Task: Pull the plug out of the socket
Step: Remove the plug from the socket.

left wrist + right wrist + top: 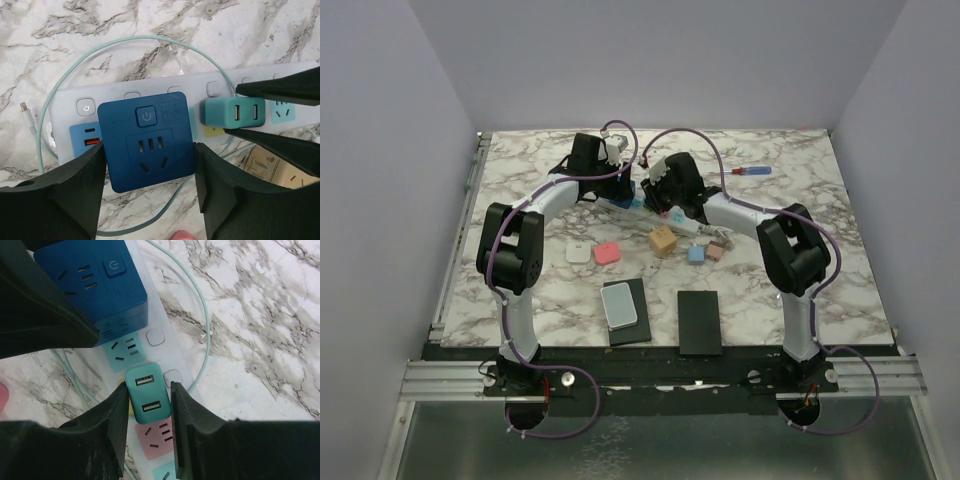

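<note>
The socket (150, 90) is a long white power strip with pastel outlet faces, lying at the back middle of the table (695, 228). A dark blue cube adapter (145, 145) and a teal two-port USB plug (147, 397) sit in it side by side. My left gripper (149, 147) is shut on the blue adapter, one finger on each side. My right gripper (149, 387) is shut on the teal plug, which still sits in the strip between a teal outlet (125, 352) and a pink outlet (159, 437). Both grippers meet over the strip in the top view (645, 195).
A mint cable (65, 75) loops around the strip. Nearer me lie a wooden cube (663, 241), a pink block (607, 253), a white block (577, 253) and small blue (696, 254) and pink (716, 251) blocks. Two black pads (699, 322) are in front. A screwdriver (752, 171) lies at the back right.
</note>
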Available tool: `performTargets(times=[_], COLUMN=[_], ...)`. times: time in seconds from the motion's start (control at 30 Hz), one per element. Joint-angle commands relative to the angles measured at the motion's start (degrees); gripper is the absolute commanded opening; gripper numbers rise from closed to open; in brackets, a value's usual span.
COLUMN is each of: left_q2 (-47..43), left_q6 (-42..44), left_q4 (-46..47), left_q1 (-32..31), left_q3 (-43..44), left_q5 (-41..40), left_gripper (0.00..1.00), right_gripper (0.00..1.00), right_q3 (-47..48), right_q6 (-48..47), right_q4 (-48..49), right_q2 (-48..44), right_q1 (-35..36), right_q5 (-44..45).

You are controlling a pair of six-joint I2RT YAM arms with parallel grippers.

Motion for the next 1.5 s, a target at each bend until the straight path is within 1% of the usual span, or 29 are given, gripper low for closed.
performTargets(times=[0.0,0.17,0.37,0.47,0.63,0.7,0.9,1.03,1.33,1.47], left_q2=[2.6,2.7,2.7,2.7,2.4,2.3,2.4,2.5,2.8,2.8], left_q6=[-1.7,-1.8,-1.8,-1.7,-1.8,-1.7,-1.5,-1.5,-1.6,-1.9], left_q4=[-4.2,-4.2,-4.2,-4.2,-4.2,-4.3,-4.4,-4.4,-4.4,-4.5], left_q1=[-0.8,-0.8,-0.8,-0.8,-0.7,-0.7,-0.8,-0.7,-0.8,-0.8], left_q3=[-0.1,-0.1,-0.1,-0.1,-0.2,-0.2,-0.2,-0.2,0.0,0.1], left_q5=[-0.5,-0.5,-0.4,-0.4,-0.3,-0.4,-0.4,-0.4,-0.3,-0.3], left_gripper=[0.15,0.15,0.15,0.15,0.15,0.15,0.15,0.15,0.15,0.15], right_gripper=[0.01,0.01,0.01,0.01,0.01,0.01,0.01,0.01,0.01,0.01], right_q3=[-4.4,-5.7,-4.7,-2.8,0.8,2.0,3.8,4.8,3.6,0.3], right_q6=[-2.4,-5.1,-3.0,-2.5,-0.5,0.7,3.5,4.0,4.2,1.9], right_q4=[4.3,5.4,4.9,3.0,0.2,-0.8,-1.1,-1.1,-0.7,1.5], right_q2=[-2.5,-2.2,-1.5,-1.3,-0.9,-0.6,1.0,2.4,0.7,-1.1], right_q1=[3.6,6.9,7.1,6.9,5.5,4.4,1.2,-0.2,-0.6,1.2], right_q5=[7.1,11.5,12.4,12.4,10.5,7.8,3.8,2.6,1.7,4.0])
